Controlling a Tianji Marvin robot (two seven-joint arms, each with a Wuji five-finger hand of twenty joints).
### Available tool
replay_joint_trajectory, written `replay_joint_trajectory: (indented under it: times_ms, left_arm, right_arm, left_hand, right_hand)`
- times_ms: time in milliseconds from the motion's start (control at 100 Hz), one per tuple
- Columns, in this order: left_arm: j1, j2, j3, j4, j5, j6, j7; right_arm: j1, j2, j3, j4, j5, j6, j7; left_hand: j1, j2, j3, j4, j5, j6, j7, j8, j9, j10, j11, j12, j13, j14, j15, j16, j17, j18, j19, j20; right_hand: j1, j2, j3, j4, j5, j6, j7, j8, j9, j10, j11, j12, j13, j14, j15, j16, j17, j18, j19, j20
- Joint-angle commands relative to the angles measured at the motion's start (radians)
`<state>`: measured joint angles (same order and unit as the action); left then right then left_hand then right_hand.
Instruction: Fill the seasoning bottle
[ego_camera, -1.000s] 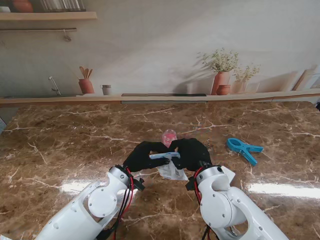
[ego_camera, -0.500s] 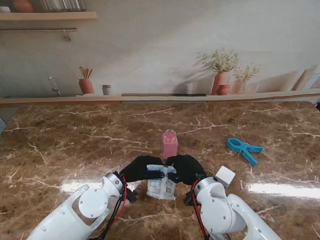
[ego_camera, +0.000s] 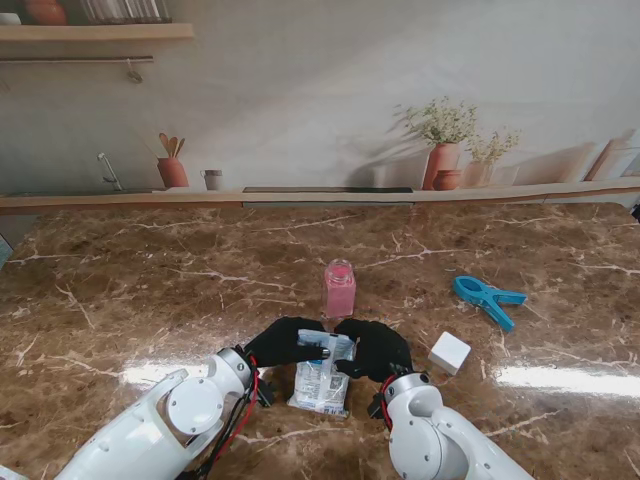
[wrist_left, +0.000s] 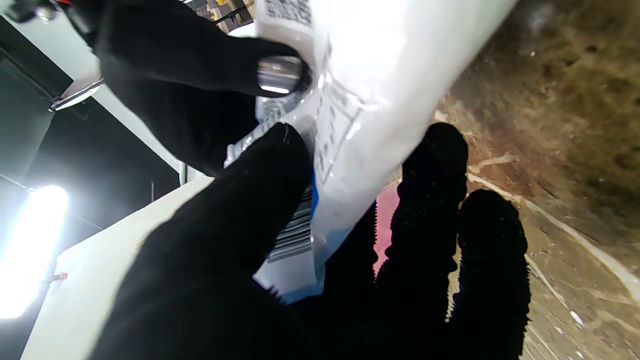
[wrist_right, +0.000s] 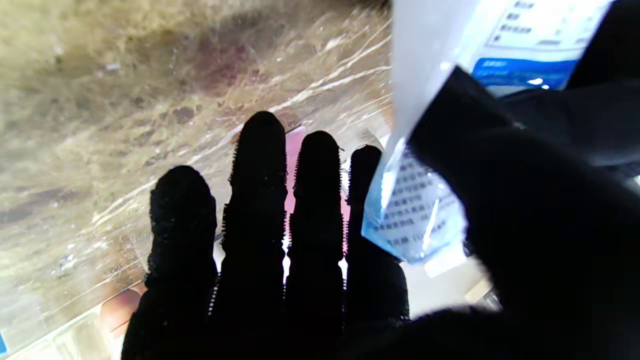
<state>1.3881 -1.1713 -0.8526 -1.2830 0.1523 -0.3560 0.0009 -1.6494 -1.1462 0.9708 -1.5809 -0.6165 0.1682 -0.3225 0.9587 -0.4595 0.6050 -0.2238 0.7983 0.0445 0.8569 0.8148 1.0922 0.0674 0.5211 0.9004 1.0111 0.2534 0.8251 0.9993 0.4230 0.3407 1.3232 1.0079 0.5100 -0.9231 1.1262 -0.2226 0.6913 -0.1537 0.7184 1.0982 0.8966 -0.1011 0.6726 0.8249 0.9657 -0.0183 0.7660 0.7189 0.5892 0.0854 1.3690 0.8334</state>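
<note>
— Toward the desk's (ego_camera: 120, 270) near edge, middle: what's at risk?

— Both gloved hands, left hand (ego_camera: 282, 342) and right hand (ego_camera: 368, 346), pinch the pouch's (ego_camera: 322, 382) top. Slick, crinkly film; uneven pulling could tear it and scatter seasoning.

— And the bottle (ego_camera: 339, 288)?

— Small, pink, upright at the desk's centre, just beyond the hands; a sweep could topple it.

seasoning pouch (ego_camera: 322, 383) top hidden by hands, print blurred

Even, bright stand view with glare patches on the marble table (ego_camera: 560, 378); wrist views blur, a lamp (wrist_left: 27, 250) flaring white.
</note>
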Motion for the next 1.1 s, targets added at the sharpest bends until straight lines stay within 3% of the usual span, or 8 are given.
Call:
replay_joint_trajectory:
  times_ms: [0,370,470,610,690,830,980,1090]
  left_arm:
    - [0.001,-0.002,0.007,0.000,0.006,-0.007,-0.012]
    - [0.006,0.004,-0.003,-0.006,0.066,0.002,0.005]
    - [0.012,0.011,-0.015,-0.016,0.093,0.004,0.006]
    - [0.022,0.025,-0.041,-0.029,0.085,0.002,-0.036]
    - [0.030,0.032,-0.059,-0.037,0.066,0.004,-0.068]
    - [0.042,0.030,-0.080,-0.040,-0.027,0.013,-0.106]
    - [0.052,0.026,-0.092,-0.049,-0.083,0.054,-0.127]
    - [0.061,0.028,-0.100,-0.069,-0.082,0.104,-0.136]
  right_arm:
    - [-0.004,-0.019,-0.003,0.016,0.014,-0.016,0.045]
    - [0.001,-0.068,-0.019,0.094,0.078,-0.124,-0.133]
    - [-0.003,-0.071,-0.019,0.093,0.079,-0.130,-0.148]
    - [0.002,-0.081,-0.026,0.111,0.081,-0.134,-0.185]
    - [0.006,-0.088,-0.030,0.123,0.083,-0.134,-0.210]
    - [0.011,-0.098,-0.037,0.141,0.088,-0.142,-0.246]
    - [0.016,-0.102,-0.046,0.158,0.079,-0.166,-0.276]
    - [0.016,-0.106,-0.048,0.168,0.069,-0.191,-0.305]
  left_hand:
    - [0.136,0.120,0.044,0.042,0.090,-0.221,0.151,0.079,-0.016,-0.022,0.008,0.000,0.006,0.018,0.001,0.005,-0.014,0.010,0.017,-0.004]
    - [0.119,0.016,0.113,0.042,0.100,-0.191,0.049,-0.220,0.000,-0.025,-0.169,-0.101,-0.023,0.003,-0.072,-0.056,-0.023,-0.009,0.000,-0.018]
    - [0.002,-0.062,0.130,0.059,0.020,-0.206,0.038,-0.369,-0.037,-0.025,-0.279,-0.092,-0.096,-0.017,-0.141,-0.082,-0.080,-0.018,-0.057,-0.039]
    - [-0.194,-0.138,0.019,0.093,-0.051,-0.162,-0.101,-0.413,-0.263,-0.019,-0.099,-0.390,-0.233,-0.030,-0.260,-0.117,-0.195,-0.018,-0.157,-0.025]
    - [-0.403,-0.018,-0.081,0.154,-0.047,-0.109,-0.229,-0.371,-0.306,-0.009,-0.127,-0.410,-0.288,-0.024,-0.307,-0.140,-0.230,-0.019,-0.202,-0.020]
    - [-0.391,0.250,-0.589,0.207,-0.043,-0.082,-0.311,-0.346,-0.332,0.024,-0.158,-0.409,-0.345,0.006,-0.332,-0.143,-0.269,-0.027,-0.235,-0.006]
    - [-0.468,0.494,-0.629,0.199,-0.025,-0.039,-0.376,-0.367,-0.332,0.078,-0.180,-0.413,-0.367,0.052,-0.319,-0.135,-0.285,-0.042,-0.228,0.002]
    - [-0.398,0.549,-0.632,0.194,-0.002,-0.009,-0.420,-0.383,-0.311,0.094,-0.179,-0.411,-0.354,0.071,-0.286,-0.126,-0.276,-0.049,-0.200,0.013]
  right_hand:
    - [0.070,-0.047,0.037,-0.065,0.014,-0.045,0.039,-0.014,0.033,-0.050,0.034,0.070,0.038,-0.038,0.077,0.047,0.000,-0.014,0.036,0.010]
    - [0.250,-0.027,0.065,-0.054,0.273,-0.175,0.187,-0.066,0.103,-0.089,0.112,0.330,-0.018,-0.045,0.298,0.251,-0.093,0.032,-0.064,0.005]
    - [0.262,-0.027,0.078,-0.050,0.314,-0.174,0.188,-0.084,0.117,-0.089,0.138,0.361,-0.013,-0.051,0.344,0.284,-0.092,0.044,-0.071,0.013]
    - [0.291,-0.027,0.101,-0.041,0.370,-0.165,0.185,-0.109,0.150,-0.091,0.184,0.414,-0.001,-0.063,0.418,0.327,-0.089,0.054,-0.075,0.023]
    - [0.306,-0.019,0.115,-0.034,0.412,-0.157,0.180,-0.135,0.170,-0.092,0.208,0.441,0.004,-0.065,0.455,0.345,-0.091,0.058,-0.079,0.028]
    - [0.315,-0.024,0.135,-0.032,0.471,-0.132,0.193,-0.303,0.189,-0.092,0.222,0.459,0.008,-0.064,0.487,0.353,-0.095,0.062,-0.090,0.037]
    - [0.324,-0.042,0.164,-0.033,0.543,-0.128,0.181,-0.436,0.195,-0.100,0.237,0.474,0.001,-0.063,0.502,0.363,-0.103,0.059,-0.101,0.035]
    - [0.331,-0.052,0.188,-0.035,0.570,-0.127,0.202,-0.496,0.200,-0.103,0.251,0.482,-0.003,-0.062,0.511,0.364,-0.108,0.056,-0.105,0.034]
